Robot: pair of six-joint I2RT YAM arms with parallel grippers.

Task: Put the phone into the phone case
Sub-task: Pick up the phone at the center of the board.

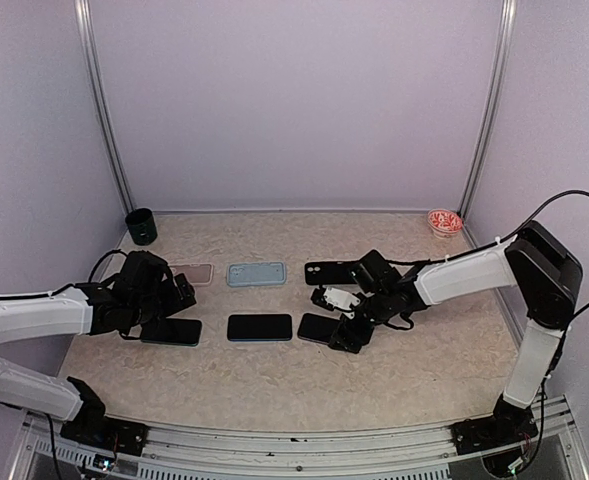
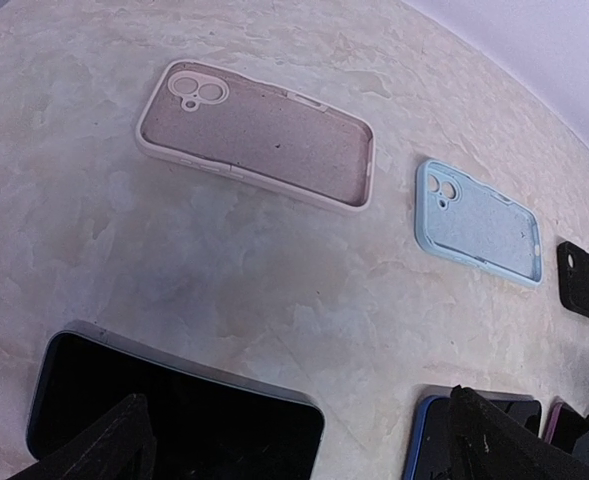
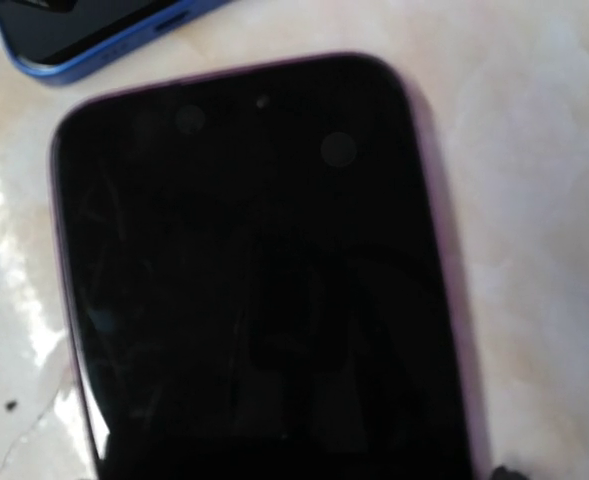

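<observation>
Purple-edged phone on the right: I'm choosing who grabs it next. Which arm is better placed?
Right. The right pincer hangs directly over the purple-edged phone, which fills its wrist view. The left pincer is open over the leftmost phone, far from it.

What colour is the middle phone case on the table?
The middle case is light blue, clearest in the left wrist view.

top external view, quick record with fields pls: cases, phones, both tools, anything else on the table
cases: back row, pink case, light blue case, black case; pink and blue are empty
phones: front row, left phone, blue-edged phone, purple-edged phone, screens up
left tool: open, above left phone
right tool: low over purple-edged phone, open or shut unclear
extras: dark cup, red-patterned bowl
</observation>
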